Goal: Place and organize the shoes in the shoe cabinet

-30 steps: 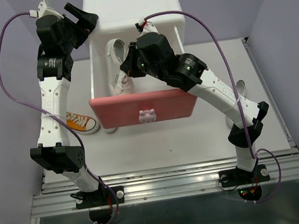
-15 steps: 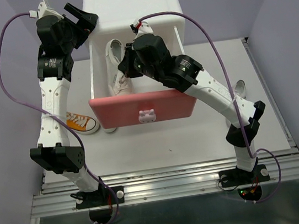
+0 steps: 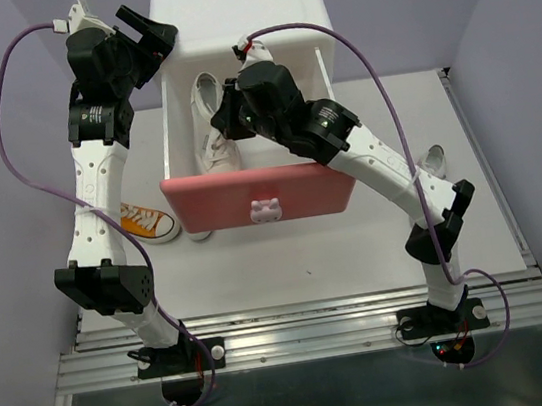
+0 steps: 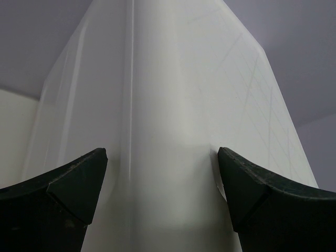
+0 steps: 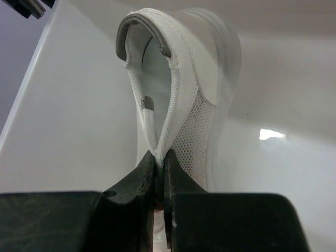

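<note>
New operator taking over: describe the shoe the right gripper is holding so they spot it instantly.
Find the white cabinet at the far middle of the table, its salmon-pink drawer open toward the arms. Inside the drawer lies a white sneaker, its opening's edge pinched by the right gripper. It is white with grey trim at the heel, unlike the orange sneaker on the table left of the drawer.

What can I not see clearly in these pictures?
- Top view: the left arm covers part of the orange shoe.
- Top view: a pale thing beside the right arm is too small to name.
- Top view: the open drawer hides whatever lies under it.
- Right wrist view: the right gripper hides the white shoe's near end.
</note>
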`<state>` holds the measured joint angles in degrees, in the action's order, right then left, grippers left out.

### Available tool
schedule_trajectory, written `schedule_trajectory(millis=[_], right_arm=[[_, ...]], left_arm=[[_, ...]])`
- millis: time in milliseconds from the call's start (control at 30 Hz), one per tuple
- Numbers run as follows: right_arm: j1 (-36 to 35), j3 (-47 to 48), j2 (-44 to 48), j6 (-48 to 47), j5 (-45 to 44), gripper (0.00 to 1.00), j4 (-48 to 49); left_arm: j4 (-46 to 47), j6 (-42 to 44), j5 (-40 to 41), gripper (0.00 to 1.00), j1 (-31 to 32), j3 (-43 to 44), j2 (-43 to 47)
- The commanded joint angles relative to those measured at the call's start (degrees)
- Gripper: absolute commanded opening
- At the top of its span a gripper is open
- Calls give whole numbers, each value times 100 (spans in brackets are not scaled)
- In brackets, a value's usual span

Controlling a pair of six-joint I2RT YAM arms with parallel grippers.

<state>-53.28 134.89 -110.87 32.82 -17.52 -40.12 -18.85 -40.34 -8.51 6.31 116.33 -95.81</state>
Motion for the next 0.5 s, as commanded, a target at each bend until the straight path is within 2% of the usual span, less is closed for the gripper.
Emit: schedule_trajectory(millis=[0,300,400,467], right_arm=[[98,-24,-163,-91,125,2,725],[203,-59,-260,49,73,3,786],[204,-24,-304,32,56,8,786],[204,-15,-321,-21,-6,14,786]], left_arm=[[-1543,536,640,96,-86,-445,-544],[-1516,509,667,96,-86,-454,-570],[-1490,474,667,96,-86,-498,-570],[-1472,448,667,96,-94,-533,-562]])
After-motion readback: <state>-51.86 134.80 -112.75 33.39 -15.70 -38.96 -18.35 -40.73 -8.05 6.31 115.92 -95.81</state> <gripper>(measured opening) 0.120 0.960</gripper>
